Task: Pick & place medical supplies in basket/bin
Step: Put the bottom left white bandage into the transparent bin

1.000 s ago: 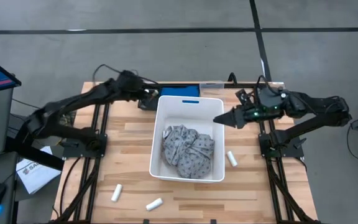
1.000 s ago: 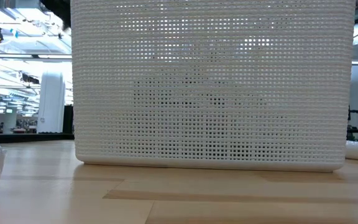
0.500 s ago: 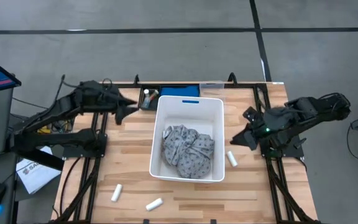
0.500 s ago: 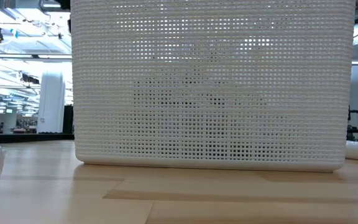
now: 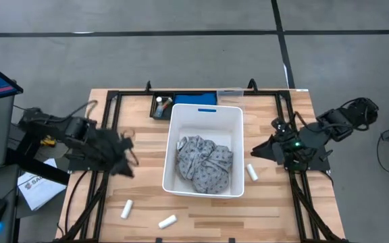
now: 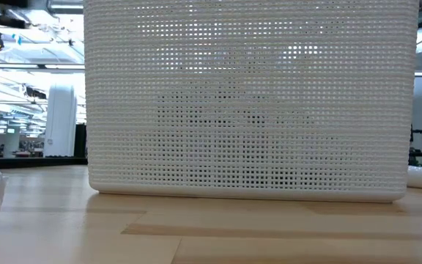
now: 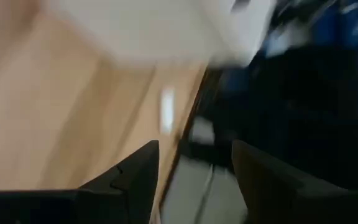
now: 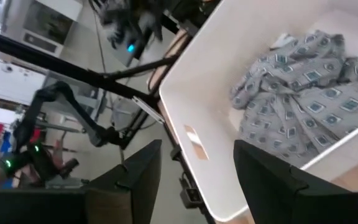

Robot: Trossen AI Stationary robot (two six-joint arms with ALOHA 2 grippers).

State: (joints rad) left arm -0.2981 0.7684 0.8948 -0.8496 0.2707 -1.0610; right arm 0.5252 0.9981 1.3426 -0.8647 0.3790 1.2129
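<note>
Two arms held high beside the tub (image 5: pixel 204 115), left end effector (image 5: pixel 125 160) and right end effector (image 5: pixel 256 152) open, empty

Light wooden-plank desk (image 5: pixel 140 152) with a black frame at its edges. At the middle, standing directly on the planks, a white rectangular tub (image 5: pixel 233 119), its perforated wall filling the low view (image 6: pixel 247 103). Just beside the tub's right wall, one white cylinder roll (image 5: pixel 252 172). Near the front edge, two more white rolls (image 5: pixel 126 209) and (image 5: pixel 167 221), apart from each other. Behind the tub at the far edge, a small black tray (image 5: pixel 161 108) beside a blue item (image 5: pixel 194 99).
</note>
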